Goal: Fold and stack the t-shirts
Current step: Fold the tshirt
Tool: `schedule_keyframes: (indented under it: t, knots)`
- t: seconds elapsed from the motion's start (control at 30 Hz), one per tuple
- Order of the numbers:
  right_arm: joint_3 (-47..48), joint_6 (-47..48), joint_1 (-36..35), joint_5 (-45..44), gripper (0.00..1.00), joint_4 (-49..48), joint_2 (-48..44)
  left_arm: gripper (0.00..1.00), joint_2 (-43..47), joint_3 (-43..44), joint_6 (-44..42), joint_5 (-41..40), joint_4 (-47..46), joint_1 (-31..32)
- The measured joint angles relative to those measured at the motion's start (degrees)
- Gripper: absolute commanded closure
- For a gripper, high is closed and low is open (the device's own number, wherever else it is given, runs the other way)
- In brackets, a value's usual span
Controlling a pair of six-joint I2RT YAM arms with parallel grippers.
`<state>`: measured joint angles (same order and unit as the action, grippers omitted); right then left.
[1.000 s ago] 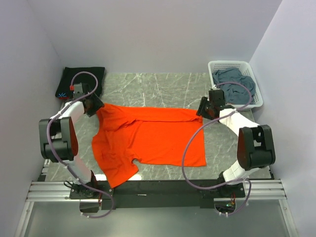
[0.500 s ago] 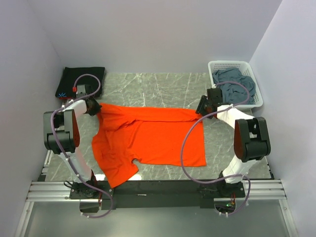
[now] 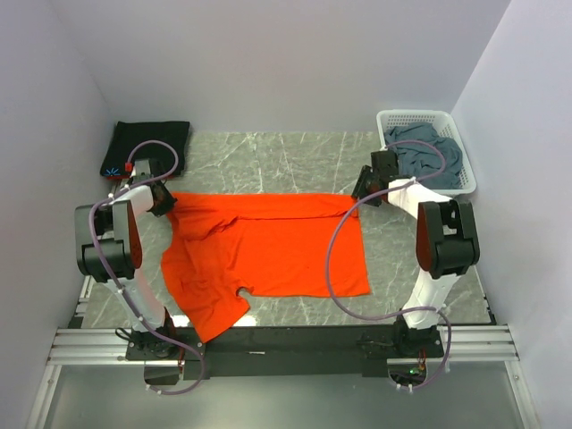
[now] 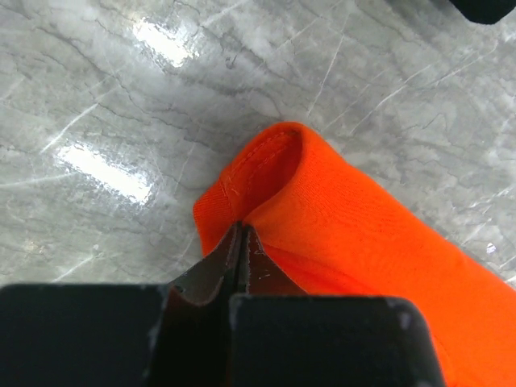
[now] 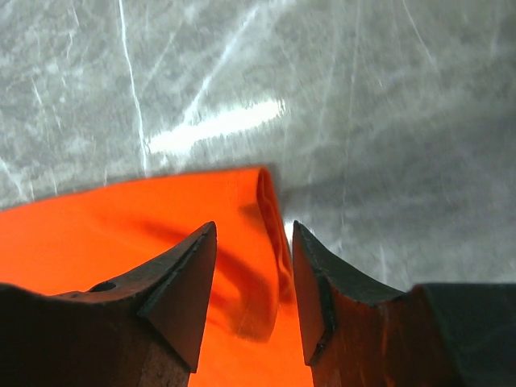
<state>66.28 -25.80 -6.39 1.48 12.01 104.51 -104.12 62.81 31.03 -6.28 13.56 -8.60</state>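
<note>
The bright orange t-shirt lies spread on the marble table, one sleeve hanging toward the near edge. My left gripper is shut on its far-left corner; in the left wrist view the jaws pinch a rolled fold of the orange cloth. At the far-right corner my right gripper stands open, its fingers either side of the folded orange hem. A black t-shirt lies folded at the back left. The blue-grey t-shirt is bunched in the basket.
The white lattice basket stands at the back right against the wall. Bare marble table stretches between the black shirt and the basket. White walls close in on three sides. A metal rail runs along the near edge.
My left gripper has shut on the orange shirt's corner and drawn it left. The right gripper has moved back and narrowed slightly over the right corner. The shirt's far edge now runs straighter.
</note>
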Motion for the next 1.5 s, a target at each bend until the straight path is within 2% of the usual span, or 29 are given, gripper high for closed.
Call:
schedule_keyframes:
  t: [0.33, 0.63, 0.73, 0.93, 0.97, 1.0, 1.3, 1.33, 1.5]
  knots:
    - [8.39, 2.45, 0.61, 3.41, 0.56, 3.65, 7.08, 0.99, 0.04, -0.02, -1.01, -0.72, 0.00, 0.00]
    - [9.05, 3.43, 0.66, 5.35, 0.57, 8.28, 8.57, 0.99, 0.04, -0.02, -1.51, -0.94, 0.02, 0.02]
    - [9.14, 4.02, 0.66, 5.68, 0.63, 8.81, 8.59, 0.99, 0.02, -0.02, -1.64, -0.96, 0.02, 0.02]
    - [11.26, 4.66, 0.72, 5.75, 0.91, 9.99, 10.19, 0.99, 0.02, 0.00, -1.77, -1.18, 0.04, 0.00]
    - [11.63, 4.50, 0.76, 5.73, 0.98, 10.19, 10.36, 1.00, 0.02, 0.00, -1.88, -1.20, 0.07, 0.00]
    - [12.22, 4.63, 0.85, 5.70, 0.99, 10.47, 10.64, 0.99, 0.02, 0.07, -1.90, -1.27, 0.11, 0.02]
    - [21.90, 6.16, 2.19, 4.94, 0.98, 14.21, 16.00, 0.99, -0.37, 1.22, -3.21, -2.05, 1.33, 0.02]
    - [22.88, 6.40, 2.21, 4.92, 0.96, 14.62, 16.63, 0.99, -0.76, 1.60, -3.39, -2.08, 1.38, 0.02]
    - [25.27, 7.58, 2.25, 4.37, 0.68, 16.31, 18.38, 0.97, -1.92, 3.08, -4.11, -1.97, 1.57, 0.07]
